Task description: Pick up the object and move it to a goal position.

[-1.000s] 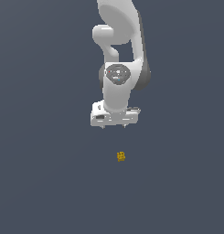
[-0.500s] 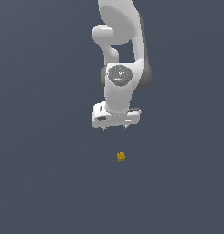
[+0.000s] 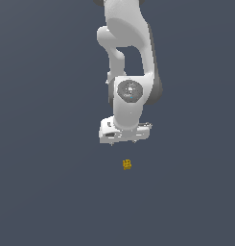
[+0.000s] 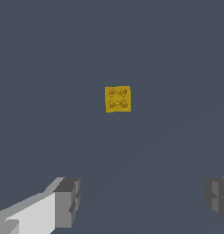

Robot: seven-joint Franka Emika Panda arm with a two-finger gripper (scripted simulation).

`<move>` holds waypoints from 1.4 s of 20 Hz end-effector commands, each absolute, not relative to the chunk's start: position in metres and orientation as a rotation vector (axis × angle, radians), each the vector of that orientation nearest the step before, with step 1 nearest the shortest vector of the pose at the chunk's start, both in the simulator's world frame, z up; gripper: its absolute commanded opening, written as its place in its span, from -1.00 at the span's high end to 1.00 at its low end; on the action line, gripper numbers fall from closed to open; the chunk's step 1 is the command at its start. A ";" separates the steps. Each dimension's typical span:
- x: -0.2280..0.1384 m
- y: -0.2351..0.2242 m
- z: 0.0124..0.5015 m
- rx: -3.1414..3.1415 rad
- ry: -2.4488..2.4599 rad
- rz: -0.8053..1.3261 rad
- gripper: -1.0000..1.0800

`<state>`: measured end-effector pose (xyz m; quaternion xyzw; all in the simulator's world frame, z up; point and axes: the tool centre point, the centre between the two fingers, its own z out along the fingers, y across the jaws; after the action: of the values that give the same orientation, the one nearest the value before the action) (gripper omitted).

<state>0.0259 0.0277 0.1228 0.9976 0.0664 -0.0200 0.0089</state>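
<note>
The tool [image 3: 124, 142] hangs wide open and empty above the desk [image 3: 42, 182], the object [image 3: 127, 165] lying apart below it, so this looks like the approach; next it needs lowering astride the piece.

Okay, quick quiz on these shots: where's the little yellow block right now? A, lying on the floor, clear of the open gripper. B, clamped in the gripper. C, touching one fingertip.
A: the wrist view shows the yellow block lying alone on the floor, apart from the open gripper.
</note>
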 end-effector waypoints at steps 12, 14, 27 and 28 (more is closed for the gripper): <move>0.080 0.053 0.080 3.128 0.257 -0.009 -0.92; 0.083 0.055 0.077 3.129 0.261 -0.005 -0.92; 0.087 0.057 0.058 3.130 0.265 -0.002 -0.92; 0.087 0.057 0.053 3.130 0.265 -0.001 -0.92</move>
<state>0.0871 0.0569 0.0603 0.9964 0.0842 0.0002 0.0001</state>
